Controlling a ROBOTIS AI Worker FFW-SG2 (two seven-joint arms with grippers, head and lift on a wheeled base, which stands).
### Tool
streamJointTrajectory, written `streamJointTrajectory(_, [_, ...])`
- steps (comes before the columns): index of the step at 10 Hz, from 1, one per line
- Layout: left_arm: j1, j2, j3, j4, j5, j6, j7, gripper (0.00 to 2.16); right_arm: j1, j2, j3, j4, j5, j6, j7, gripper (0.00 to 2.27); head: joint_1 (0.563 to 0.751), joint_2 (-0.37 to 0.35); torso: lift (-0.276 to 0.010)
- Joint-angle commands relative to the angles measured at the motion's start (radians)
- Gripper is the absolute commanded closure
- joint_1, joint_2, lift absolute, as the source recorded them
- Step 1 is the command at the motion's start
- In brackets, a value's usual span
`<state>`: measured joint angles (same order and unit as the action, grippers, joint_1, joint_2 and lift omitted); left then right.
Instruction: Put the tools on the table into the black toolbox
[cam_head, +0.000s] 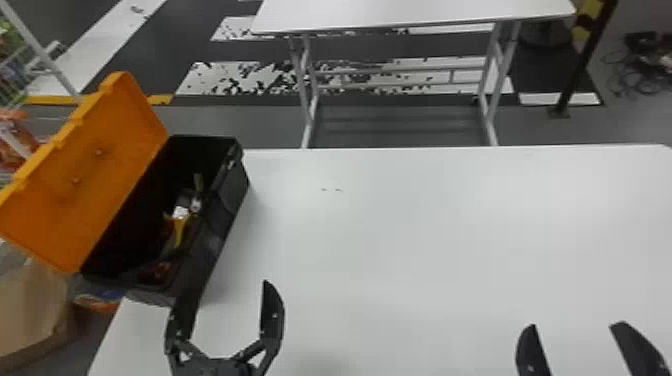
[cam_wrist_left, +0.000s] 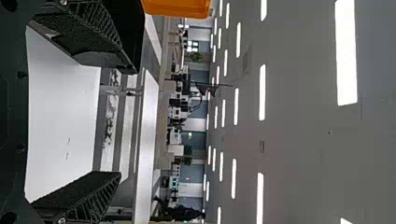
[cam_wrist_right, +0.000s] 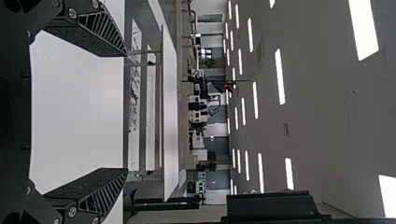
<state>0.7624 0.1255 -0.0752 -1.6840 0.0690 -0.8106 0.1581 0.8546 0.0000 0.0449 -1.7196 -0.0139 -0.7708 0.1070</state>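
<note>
My right gripper (cam_head: 575, 325) is at the near edge of the head view, right side, its two flat black fingers spread, with white tabletop visible between them. My left gripper (cam_head: 229, 290) is beside the near end of the black toolbox (cam_head: 212, 240), fingers spread wide. One finger overlaps the toolbox in the head view; whether they touch cannot be determined.

Both units are positioned at the near part of the white table (cam_head: 400, 225). The toolbox stands upright on the left part of this table, set at an angle. Its orange lid (cam_head: 105, 165) is swung open and leans outward to the left.

Tools lie inside the toolbox: a red item (cam_head: 161, 270) at the near end, then a tool with yellow handles (cam_head: 178, 231) along the right wall. Exact types cannot be read in the shadow.

Beyond the work table stands a second white table (cam_head: 410, 11).
</note>
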Motion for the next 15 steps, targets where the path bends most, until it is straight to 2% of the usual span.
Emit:
streamJointTrajectory(1, [0.0, 0.0, 0.0, -0.002, 0.0, 0.0, 0.0, 0.04, 0.0, 0.001, 0.0, 0.0, -0.001, 0.0, 0.0, 0.14, 0.695, 0.136, -0.075])
streamJointTrajectory(15, [0.002, -0.001, -0.011, 0.003, 0.003, 0.003, -0.011, 0.06, 0.003, 0.001, -0.002, 0.002, -0.02, -0.018, 0.0, 0.14, 0.695, 0.114, -0.075])
